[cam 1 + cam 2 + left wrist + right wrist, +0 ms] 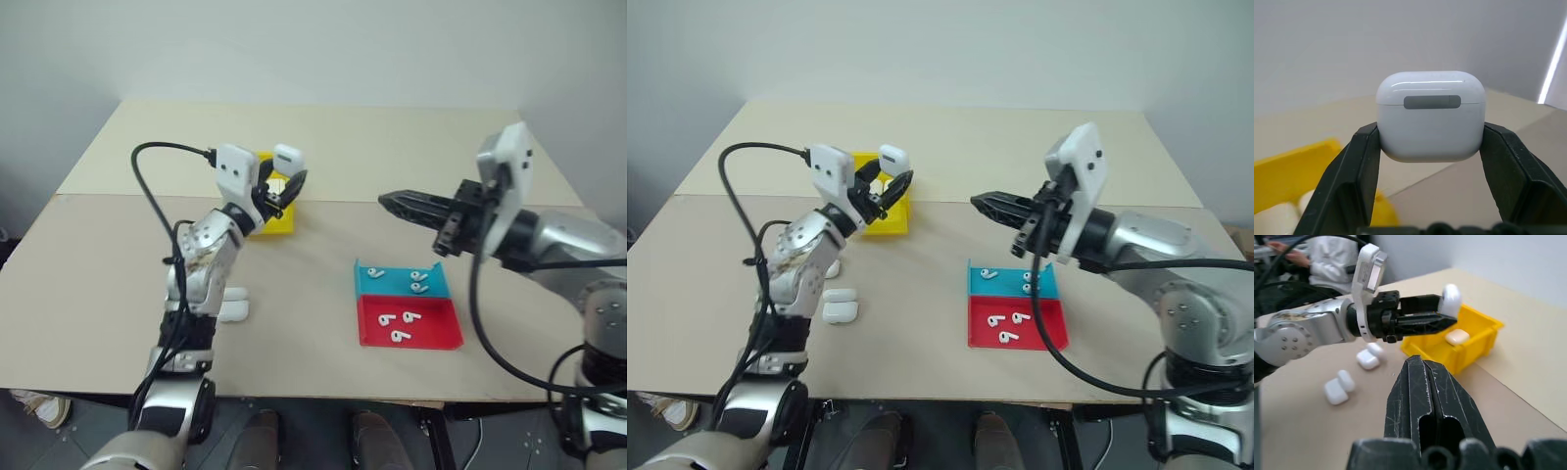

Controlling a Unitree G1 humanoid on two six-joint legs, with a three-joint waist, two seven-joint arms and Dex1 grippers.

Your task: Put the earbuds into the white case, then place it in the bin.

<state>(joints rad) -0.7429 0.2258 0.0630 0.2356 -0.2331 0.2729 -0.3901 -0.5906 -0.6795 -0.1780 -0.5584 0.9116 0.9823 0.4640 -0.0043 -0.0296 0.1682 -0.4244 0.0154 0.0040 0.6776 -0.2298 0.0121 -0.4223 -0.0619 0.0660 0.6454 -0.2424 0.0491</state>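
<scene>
Left pincer (1447, 318) with white case (1450, 298) above yellow bin (1476, 340), another case inside

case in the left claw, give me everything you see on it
The white case is small, glossy plastic with rounded corners, its lid shut along a thin seam, with a grey strip, probably the hinge, across that seam. It sits upright, pinched on both sides by the left claw, whose black fingers touch its lower half. It is held in the air above the yellow bin, touching nothing else.
</scene>
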